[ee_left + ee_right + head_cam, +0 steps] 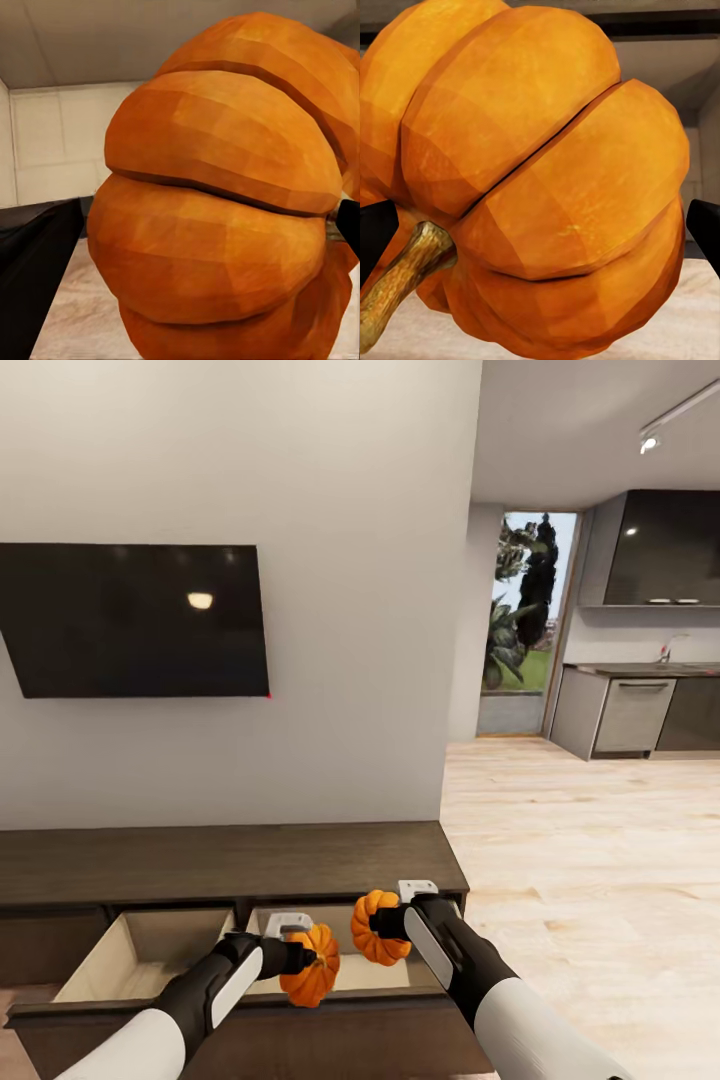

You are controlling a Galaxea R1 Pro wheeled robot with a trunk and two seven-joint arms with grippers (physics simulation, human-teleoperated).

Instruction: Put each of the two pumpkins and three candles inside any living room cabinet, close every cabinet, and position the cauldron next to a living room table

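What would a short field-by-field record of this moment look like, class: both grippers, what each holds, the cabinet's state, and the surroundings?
left gripper: shut on the left pumpkin, held above the open drawer
right gripper: shut on the right pumpkin, also above the drawer
pumpkins: side by side, close together; whether they touch cannot be told
stem: visible on the right pumpkin in the right wrist view
cabinet: dark brown, two drawers pulled open, pale insides
wall: television mounted above the cabinet
background: kitchen beyond the wooden floor
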